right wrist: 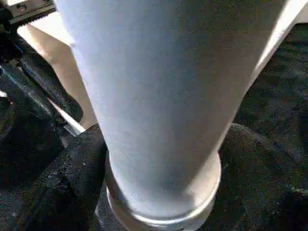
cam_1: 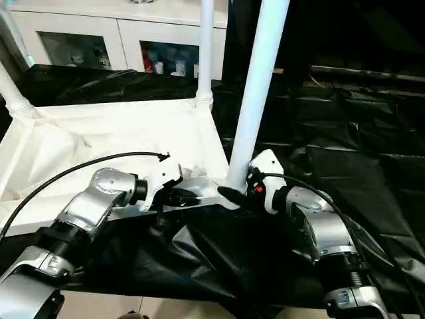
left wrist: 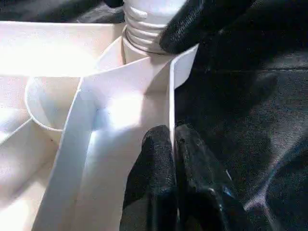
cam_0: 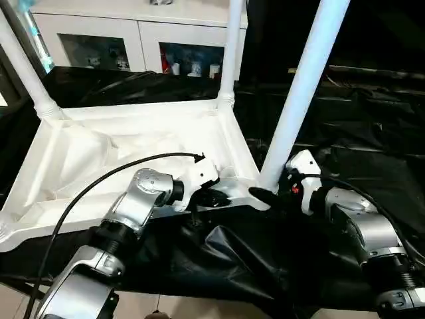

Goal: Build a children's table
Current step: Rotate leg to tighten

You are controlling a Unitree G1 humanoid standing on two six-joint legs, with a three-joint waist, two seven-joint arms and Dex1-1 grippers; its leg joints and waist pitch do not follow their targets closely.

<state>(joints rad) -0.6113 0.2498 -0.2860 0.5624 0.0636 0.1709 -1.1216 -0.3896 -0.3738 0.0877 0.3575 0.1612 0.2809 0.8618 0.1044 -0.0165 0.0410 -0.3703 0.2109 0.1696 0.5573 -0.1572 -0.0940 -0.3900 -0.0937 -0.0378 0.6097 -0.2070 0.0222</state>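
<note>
At the near right corner of the tabletop [cam_0: 133,143], lying underside up on the black surface [cam_0: 372,166], the left fingers [left wrist: 161,163] pinch its rim to steady it. The right fingers [right wrist: 72,178] clasp a leg [cam_0: 299,93] at its base, seating it in the socket. Farther corners hold two legs [cam_0: 229,53].

Bright overhead light; tabletop [left wrist: 53,53] glare; wrist views blurred.
</note>
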